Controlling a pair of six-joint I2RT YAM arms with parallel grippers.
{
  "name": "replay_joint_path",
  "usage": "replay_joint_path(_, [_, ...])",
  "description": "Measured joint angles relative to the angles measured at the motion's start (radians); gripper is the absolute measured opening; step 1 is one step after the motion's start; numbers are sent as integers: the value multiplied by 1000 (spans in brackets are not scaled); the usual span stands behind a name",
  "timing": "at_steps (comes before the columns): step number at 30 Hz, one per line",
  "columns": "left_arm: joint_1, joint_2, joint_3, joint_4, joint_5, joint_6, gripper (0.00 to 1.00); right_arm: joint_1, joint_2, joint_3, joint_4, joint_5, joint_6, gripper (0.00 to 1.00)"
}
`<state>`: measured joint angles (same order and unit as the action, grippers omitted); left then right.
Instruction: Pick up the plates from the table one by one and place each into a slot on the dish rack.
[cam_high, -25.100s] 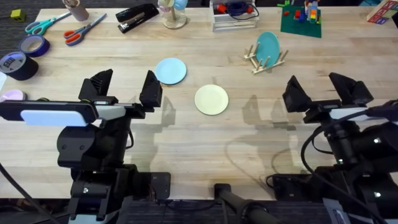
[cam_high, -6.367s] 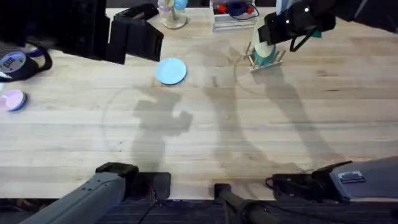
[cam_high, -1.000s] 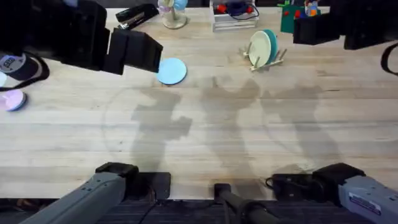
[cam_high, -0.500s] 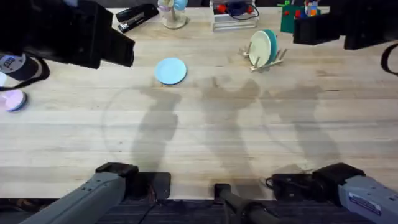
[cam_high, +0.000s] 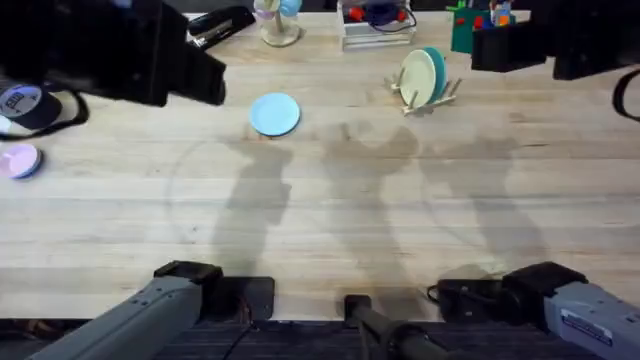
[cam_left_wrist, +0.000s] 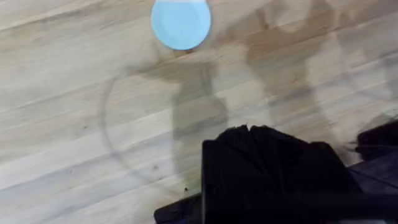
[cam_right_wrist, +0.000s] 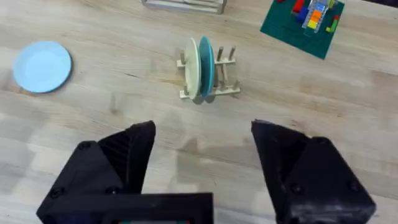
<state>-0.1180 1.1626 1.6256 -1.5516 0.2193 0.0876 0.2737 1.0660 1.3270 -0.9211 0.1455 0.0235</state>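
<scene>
The light blue plate (cam_high: 274, 114) lies flat on the table (cam_high: 330, 220), left of centre toward the back. The small wooden dish rack (cam_high: 428, 92) stands at the back right with the cream plate (cam_high: 415, 78) upright in a slot and a teal plate (cam_high: 434, 70) behind it. My left gripper (cam_high: 208, 82) hangs high, left of the blue plate (cam_left_wrist: 181, 23), its fingers together and holding nothing. My right gripper (cam_right_wrist: 202, 174) hovers open and empty to the right of the rack (cam_right_wrist: 208, 87); the cream plate (cam_right_wrist: 192, 68) shows edge-on there.
A black stapler (cam_high: 222, 22), a clear tray (cam_high: 377, 25) and a green brick plate (cam_right_wrist: 303, 25) line the back edge. Tape rolls (cam_high: 25, 105) and a pink disc (cam_high: 20, 160) sit at the far left.
The left arm has risen and moved toward the back, left of the blue plate, which lies fully in view. The right arm has risen, and the cream plate, earlier on the table, now stands in the rack.
</scene>
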Motion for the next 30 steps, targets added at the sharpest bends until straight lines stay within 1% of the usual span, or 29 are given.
replay_joint_path(3, [27,25,-14,23,60,19,43,0,0,0,0,0,0,928])
replay_joint_path(5, [66,45,-35,37,103,39,44,0,0,0,0,0,0,927])
replay_joint_path(7, [117,63,-62,50,148,61,44,0,0,0,0,0,0,927])
replay_joint_path(12, [275,101,-145,82,282,137,43,0,0,0,0,0,0,929])
replay_joint_path(14, [325,118,-176,89,324,166,43,0,0,0,0,0,0,928])
replay_joint_path(16, [361,145,-202,103,351,186,43,0,0,0,0,0,0,928])
replay_joint_path(19, [384,211,-226,144,386,206,43,0,0,0,0,0,0,928])
replay_joint_path(24, [383,335,-232,207,416,220,43,0,0,0,0,0,0,932])
replay_joint_path(30, [383,451,-232,274,426,224,43,0,0,0,0,0,0,933])
